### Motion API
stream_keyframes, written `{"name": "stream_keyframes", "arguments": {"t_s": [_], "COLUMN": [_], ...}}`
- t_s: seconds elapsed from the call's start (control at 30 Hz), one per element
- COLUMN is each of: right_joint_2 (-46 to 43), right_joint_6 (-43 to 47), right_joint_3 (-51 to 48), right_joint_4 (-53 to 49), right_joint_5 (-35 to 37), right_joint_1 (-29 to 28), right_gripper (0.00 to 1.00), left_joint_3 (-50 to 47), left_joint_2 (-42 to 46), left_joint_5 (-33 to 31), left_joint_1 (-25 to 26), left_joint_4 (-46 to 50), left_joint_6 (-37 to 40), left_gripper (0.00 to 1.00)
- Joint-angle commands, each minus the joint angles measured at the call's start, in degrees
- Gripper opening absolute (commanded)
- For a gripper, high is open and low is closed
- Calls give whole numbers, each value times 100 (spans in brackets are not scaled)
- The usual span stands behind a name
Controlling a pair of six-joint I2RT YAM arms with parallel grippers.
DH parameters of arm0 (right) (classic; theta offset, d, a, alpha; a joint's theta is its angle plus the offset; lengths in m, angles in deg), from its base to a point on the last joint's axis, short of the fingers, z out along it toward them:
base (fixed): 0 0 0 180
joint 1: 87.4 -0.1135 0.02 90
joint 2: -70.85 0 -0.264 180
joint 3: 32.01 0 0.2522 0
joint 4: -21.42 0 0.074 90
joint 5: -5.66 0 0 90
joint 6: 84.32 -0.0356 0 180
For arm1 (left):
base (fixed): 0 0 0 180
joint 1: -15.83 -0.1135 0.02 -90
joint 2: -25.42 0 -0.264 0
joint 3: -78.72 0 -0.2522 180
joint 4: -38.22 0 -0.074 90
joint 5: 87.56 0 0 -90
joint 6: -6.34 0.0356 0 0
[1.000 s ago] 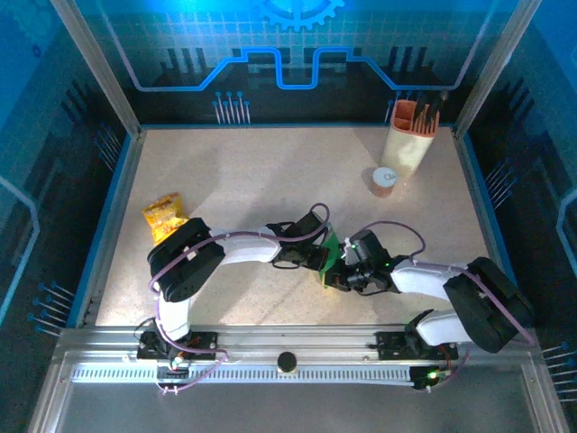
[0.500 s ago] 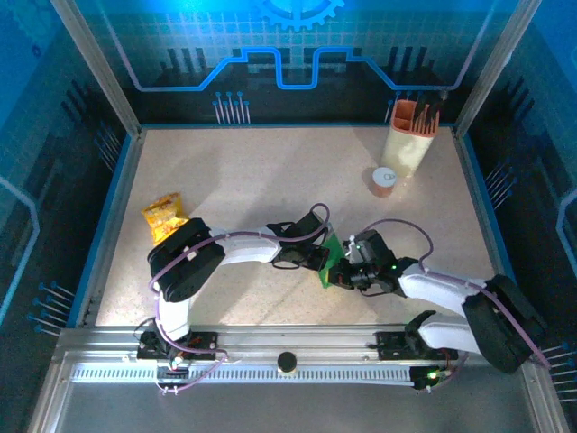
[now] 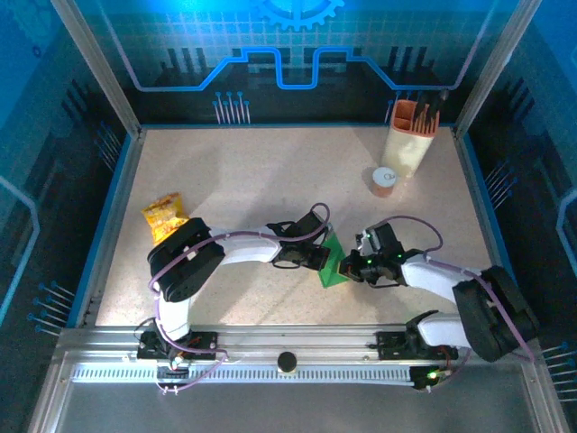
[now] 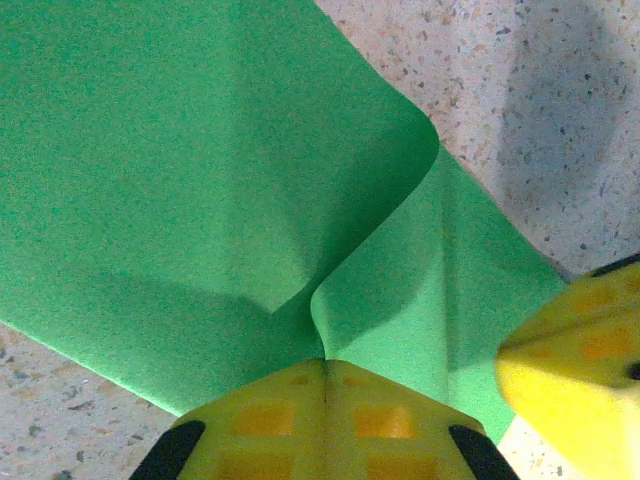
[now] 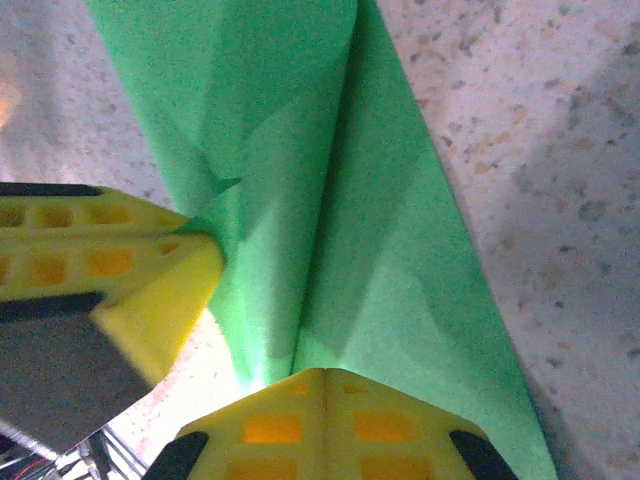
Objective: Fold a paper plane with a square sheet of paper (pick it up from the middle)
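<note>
- The green paper [image 3: 330, 263] lies just below the middle of the overhead view, a narrow, partly folded strip on the speckled table [image 3: 252, 171], between the two arms' tips.
- In the left wrist view the paper [image 4: 180, 160] fills most of the frame. A rounded flap curls up from the bottom centre, so the sheet is not pressed flat there.
- The left gripper [image 4: 325, 385] is clenched, its two yellow fingers meeting in a thin seam. The raised flap runs straight into that seam, so it looks to be nipping the paper's edge, probably to hold that side while the fold is worked.
- In the right wrist view the paper [image 5: 380, 250] runs up the frame as long overlapping layers with a crease down the middle.
- The right gripper [image 5: 322, 385] is also clenched at the bottom centre. The crease leads into its finger seam and light glows under the paper there, so I judge it is pinching the lifted end.
- The two sit close together on opposite sides of the strip: left gripper [image 3: 317, 259] to the left, right gripper [image 3: 354, 269] to the right, likely to steady both sides of one crease.
- The plane looks part-made, with no clear pointed nose yet.
- Well apart are a yellow snack packet [image 3: 163, 216] at centre left, and a pen holder [image 3: 407, 140] and a small round tub [image 3: 384, 180] at upper right.
</note>
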Motion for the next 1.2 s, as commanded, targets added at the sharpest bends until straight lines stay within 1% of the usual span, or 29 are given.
{"name": "stream_keyframes", "arguments": {"t_s": [0.0,0.23,0.47,0.77,0.93,1.17], "right_joint_2": [296,502,520,535,520,509], "right_joint_6": [240,309,329,348,349,330], "right_joint_3": [36,-65,-6,35,60,31], "right_joint_4": [-215,-273,-333,-309,-324,-331], "right_joint_5": [49,255,302,241,240,242], "right_joint_1": [61,68,85,87,89,99], "right_gripper": [0,0,0,0,0,0], "left_joint_3": [193,328,292,321,320,337], "left_joint_2": [0,-18,-66,-175,-146,-91], "left_joint_5": [-131,-430,-480,-128,-463,-517], "left_joint_1": [-3,2,3,-2,-1,-3], "left_joint_4": [146,357,399,430,559,596], "left_joint_6": [75,228,225,207,249,259], "left_gripper": [0,0,0,0,0,0]}}
